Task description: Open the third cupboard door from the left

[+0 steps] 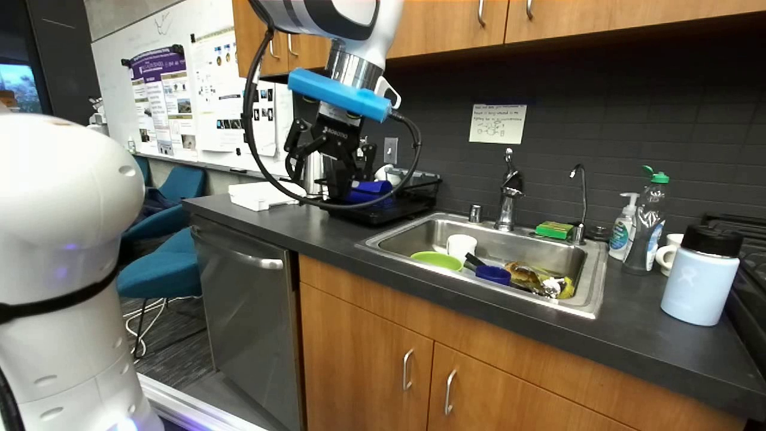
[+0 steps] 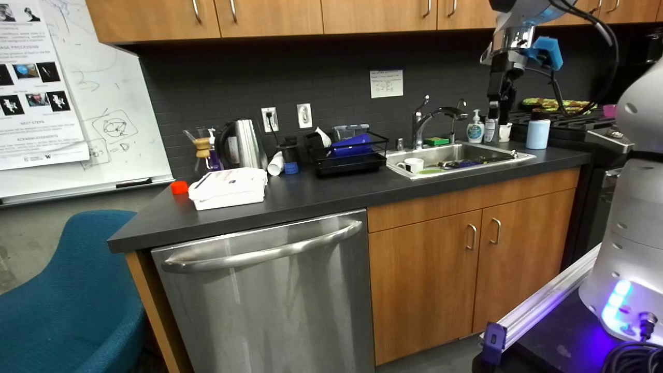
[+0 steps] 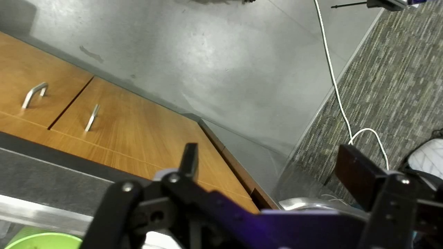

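Note:
The third cupboard door [image 1: 446, 27] is a flat brown wall-cabinet door, closed, at the top of an exterior view, cut off by the frame edge. It also shows closed in an exterior view [image 2: 378, 16]. Its short silver bar handle [image 1: 480, 12] is near its bottom edge at the right side; the handle shows there too [image 2: 427, 8]. My gripper [image 1: 332, 173] points down below the level of the wall cabinets, apart from the door; it also shows in an exterior view [image 2: 500, 111]. In the wrist view the gripper [image 3: 271, 167] is open and empty. The door is out of the wrist view.
Other wall-cabinet doors flank it, with a fourth door [image 2: 466, 14] to its right. Below are the dark counter [image 2: 321, 191], a sink [image 1: 598, 281] with dishes, a faucet [image 1: 508, 197] and a black dish rack [image 2: 352, 163]. A dishwasher [image 2: 269, 305] stands under the counter.

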